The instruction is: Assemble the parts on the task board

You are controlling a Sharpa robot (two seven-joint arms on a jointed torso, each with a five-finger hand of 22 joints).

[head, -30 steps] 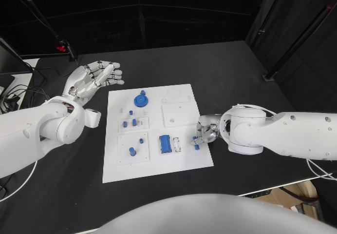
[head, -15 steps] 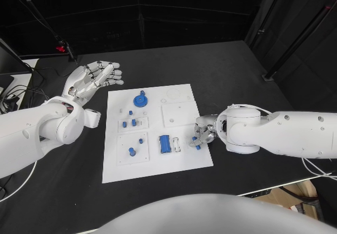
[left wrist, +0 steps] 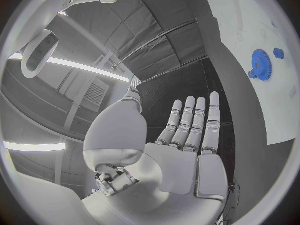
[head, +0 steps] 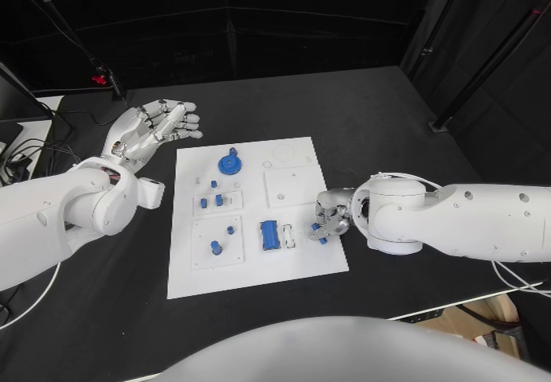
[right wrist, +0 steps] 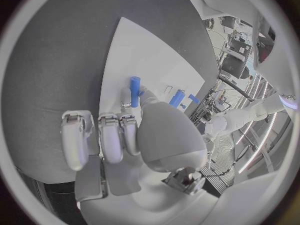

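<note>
1. A black table (head: 379, 119) is seen from the head view; its surface is matte and dark.
2. A white task board (head: 293, 267) is laid flat near its middle; cables (head: 21, 155) are draped at the left edge.

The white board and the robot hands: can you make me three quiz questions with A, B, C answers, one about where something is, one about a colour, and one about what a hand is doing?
1. Where is the blue gear?
A. far end of the task board
B. on the black table
C. in a hand

2. What colour are the small parts?
A. red
B. blue
C. green

3. What is the left hand doing?
A. holding a gear
B. pressing the board
C. open, holding nothing

Answers: 1 A, the gear sits by the board's far edge. 2 B, every piece looks blue. 3 C, its fingers are straight and empty; the right hand holds a blue peg.
</note>
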